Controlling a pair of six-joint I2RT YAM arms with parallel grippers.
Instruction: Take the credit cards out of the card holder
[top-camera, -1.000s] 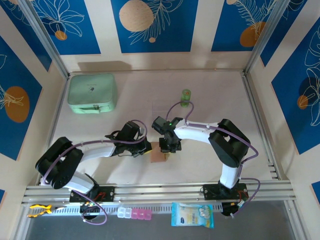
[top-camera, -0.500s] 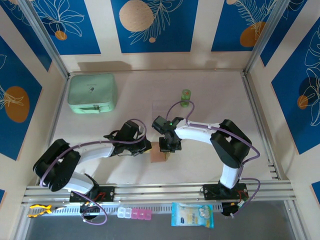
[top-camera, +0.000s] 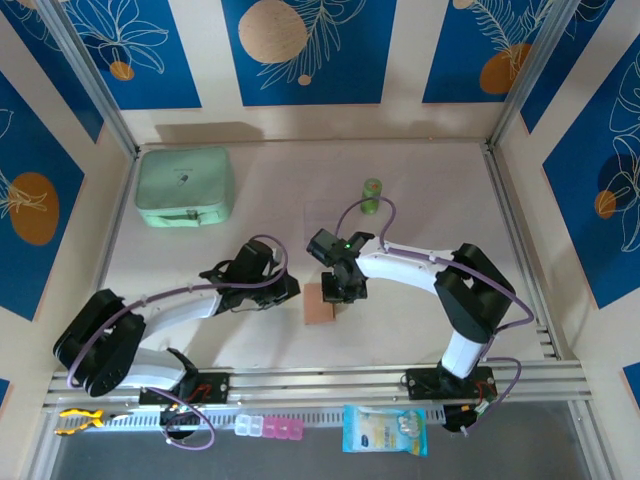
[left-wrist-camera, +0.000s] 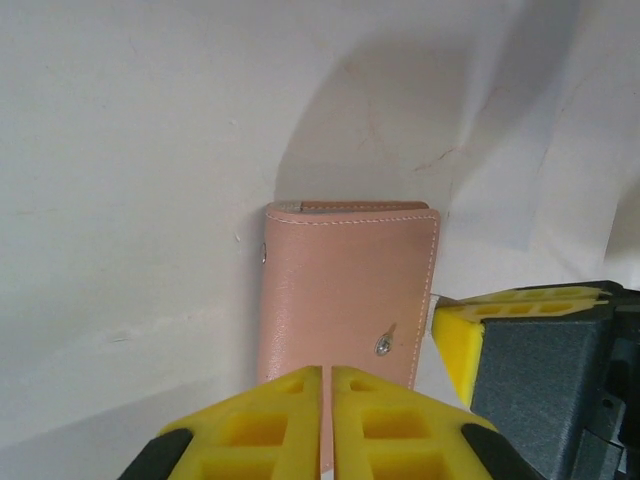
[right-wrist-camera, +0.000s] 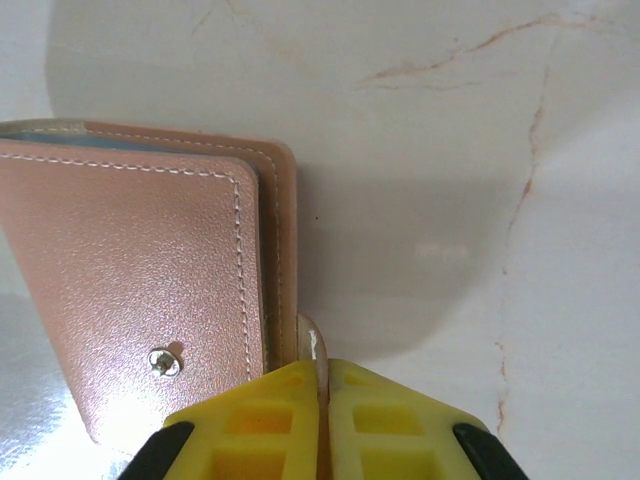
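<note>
Risk is judged highest at the small snap tab (right-wrist-camera: 310, 340): it is pinched by the closed right claw (right-wrist-camera: 322, 385) and could slip free, or the tan-pink leather bifold card holder (top-camera: 320, 309) could be dragged across the pale worktop (top-camera: 420, 190) unopened. Left claw (left-wrist-camera: 327, 385) is seen nearly shut, raised clear of the holder off its left side. Holder is folded closed between the claws, contents hidden; mint-green zip pouch (top-camera: 185, 187) is zipped, contents unseen.

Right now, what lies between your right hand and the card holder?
Nothing: in the right wrist view the right hand is shut on the snap tab of the card holder.
</note>
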